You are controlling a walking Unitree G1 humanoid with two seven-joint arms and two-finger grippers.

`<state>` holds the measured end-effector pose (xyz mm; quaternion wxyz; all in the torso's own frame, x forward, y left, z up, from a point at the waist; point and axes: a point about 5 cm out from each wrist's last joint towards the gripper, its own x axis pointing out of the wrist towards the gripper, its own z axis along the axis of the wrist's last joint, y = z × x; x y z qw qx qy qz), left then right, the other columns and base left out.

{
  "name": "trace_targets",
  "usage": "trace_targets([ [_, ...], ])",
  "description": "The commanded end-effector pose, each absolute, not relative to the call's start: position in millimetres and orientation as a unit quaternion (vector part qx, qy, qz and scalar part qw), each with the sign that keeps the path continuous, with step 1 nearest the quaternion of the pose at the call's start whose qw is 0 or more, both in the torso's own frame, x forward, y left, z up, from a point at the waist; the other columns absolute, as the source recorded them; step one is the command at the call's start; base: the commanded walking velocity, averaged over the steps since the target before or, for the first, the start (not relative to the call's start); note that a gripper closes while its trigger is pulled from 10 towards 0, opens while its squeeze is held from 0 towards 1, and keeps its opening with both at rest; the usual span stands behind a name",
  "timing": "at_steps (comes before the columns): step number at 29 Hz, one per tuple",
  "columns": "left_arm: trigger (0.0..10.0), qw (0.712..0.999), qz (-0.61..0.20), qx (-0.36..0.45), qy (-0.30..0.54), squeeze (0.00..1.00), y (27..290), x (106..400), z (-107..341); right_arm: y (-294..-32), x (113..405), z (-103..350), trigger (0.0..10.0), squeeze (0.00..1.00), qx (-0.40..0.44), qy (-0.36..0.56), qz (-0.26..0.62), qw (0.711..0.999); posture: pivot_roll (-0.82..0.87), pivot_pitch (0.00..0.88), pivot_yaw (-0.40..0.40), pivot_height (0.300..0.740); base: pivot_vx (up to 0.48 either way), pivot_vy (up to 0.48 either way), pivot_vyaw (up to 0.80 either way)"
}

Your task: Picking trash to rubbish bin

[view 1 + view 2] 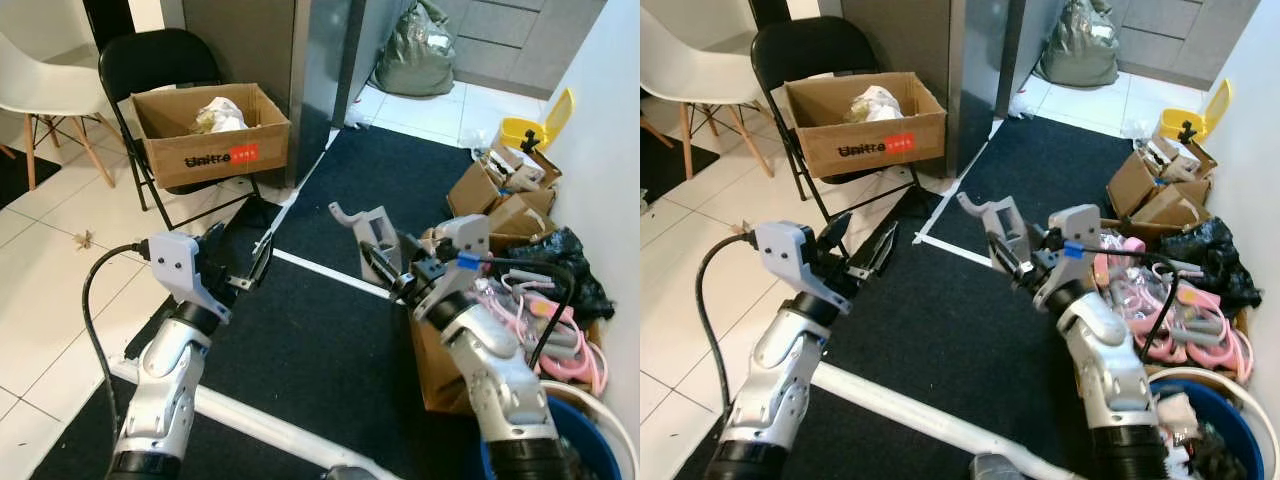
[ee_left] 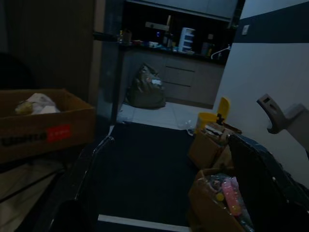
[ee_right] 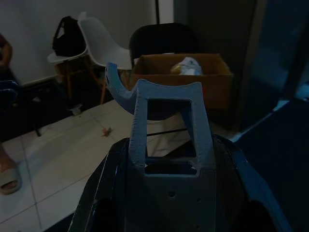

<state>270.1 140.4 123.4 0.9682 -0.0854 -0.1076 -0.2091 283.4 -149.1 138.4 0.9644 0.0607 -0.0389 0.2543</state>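
A grey plastic bracket (image 1: 365,228) with a hooked end sticks up from my right gripper (image 1: 385,270), which is shut on its base above the black carpet; the right wrist view has the bracket (image 3: 166,125) close up between the black fingers. My left gripper (image 1: 245,262) is held out over the carpet's left edge, open, nothing between its fingers. A brown cardboard box (image 1: 200,155) with crumpled white trash (image 1: 218,115) in it rests on a black folding chair (image 1: 160,60), ahead and to the left of both grippers.
A white chair (image 1: 40,80) stands at far left. Cardboard boxes of clutter (image 1: 500,190), a yellow container (image 1: 530,130), pink items (image 1: 540,320) and a blue bucket (image 1: 600,450) line the right wall. A grey bag (image 1: 415,50) lies at the back. A person's foot (image 3: 7,174) is on the tiles.
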Motion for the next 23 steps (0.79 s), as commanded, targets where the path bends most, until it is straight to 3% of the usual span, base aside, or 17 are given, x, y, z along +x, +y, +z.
trace_targets([
  [1,10.0,0.967,-0.214,-0.090,-0.103,0.00,140.4,268.9,122.1,-151.4,283.3,142.3,10.0,0.00,0.054,-0.049,0.250,0.966,0.00,0.000,-0.034,0.740,0.349,0.000,0.00],
  [23,10.0,0.965,-0.225,-0.094,-0.101,0.00,138.9,268.2,121.6,-155.6,286.7,140.5,10.0,0.00,0.050,-0.043,0.247,0.967,0.00,0.000,-0.038,0.740,0.382,0.000,0.00],
])
